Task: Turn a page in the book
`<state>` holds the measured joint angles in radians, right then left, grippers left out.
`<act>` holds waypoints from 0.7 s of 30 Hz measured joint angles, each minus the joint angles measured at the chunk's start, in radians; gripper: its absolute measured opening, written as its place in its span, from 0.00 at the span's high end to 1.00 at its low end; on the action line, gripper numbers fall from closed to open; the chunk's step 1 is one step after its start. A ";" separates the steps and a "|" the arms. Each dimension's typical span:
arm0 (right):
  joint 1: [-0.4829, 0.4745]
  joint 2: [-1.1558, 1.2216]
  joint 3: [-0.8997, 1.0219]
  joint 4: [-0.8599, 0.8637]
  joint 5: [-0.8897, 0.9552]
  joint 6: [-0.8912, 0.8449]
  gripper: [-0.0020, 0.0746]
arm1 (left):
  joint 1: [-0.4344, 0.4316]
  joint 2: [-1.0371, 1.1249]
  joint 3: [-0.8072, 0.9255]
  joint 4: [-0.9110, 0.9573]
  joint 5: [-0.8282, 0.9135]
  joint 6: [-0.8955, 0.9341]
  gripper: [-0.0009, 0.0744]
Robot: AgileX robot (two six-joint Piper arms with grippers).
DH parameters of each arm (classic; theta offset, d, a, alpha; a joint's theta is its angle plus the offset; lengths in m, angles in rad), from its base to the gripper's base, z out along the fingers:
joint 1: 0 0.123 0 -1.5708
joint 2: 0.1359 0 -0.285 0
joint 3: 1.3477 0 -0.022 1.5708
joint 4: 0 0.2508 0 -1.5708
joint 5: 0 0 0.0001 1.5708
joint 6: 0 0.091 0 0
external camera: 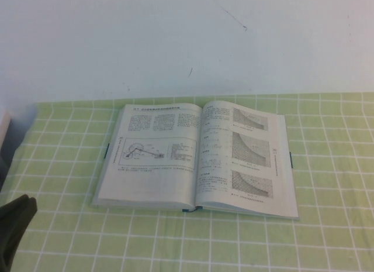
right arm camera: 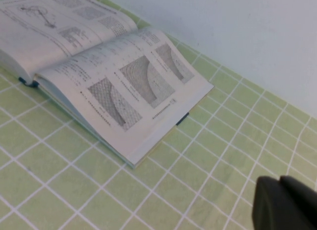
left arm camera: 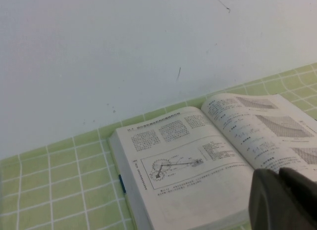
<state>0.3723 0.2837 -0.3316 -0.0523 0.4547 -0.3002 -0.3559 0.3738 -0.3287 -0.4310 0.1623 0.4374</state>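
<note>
Off the open book (external camera: pixel 196 158), left gripper (left arm camera: pixel 283 200) and right gripper (right arm camera: pixel 285 204), both jaws clenched, empty.

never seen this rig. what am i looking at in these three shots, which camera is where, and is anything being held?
It's a two-armed table robot, each arm ending in a gripper. The high view looks down from the robot's own side. The other two come from cameras on each wrist.

An open book lies flat on a green checked tablecloth against a white wall. Its pages show text, a mechanism drawing and three shaded charts.

The left gripper is the dark shape in the left wrist view, hovering near the book's left-hand page. The right gripper sits shut over bare cloth, away from the book. Nothing is held, and no page is lifted yet.
</note>
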 joint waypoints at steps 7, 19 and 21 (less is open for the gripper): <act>0.000 0.000 0.000 -0.004 -0.007 0.001 0.98 | 0.000 0.000 0.002 -0.002 -0.008 0.000 0.99; 0.000 0.000 0.000 -0.004 -0.005 0.001 0.98 | 0.000 0.000 0.002 -0.006 -0.008 0.010 0.99; 0.000 0.000 0.000 -0.004 -0.005 0.002 0.98 | 0.000 0.000 0.002 -0.006 -0.008 0.013 0.99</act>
<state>0.3723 0.2837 -0.3316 -0.0562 0.4500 -0.2979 -0.3559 0.3738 -0.3267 -0.4369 0.1541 0.4507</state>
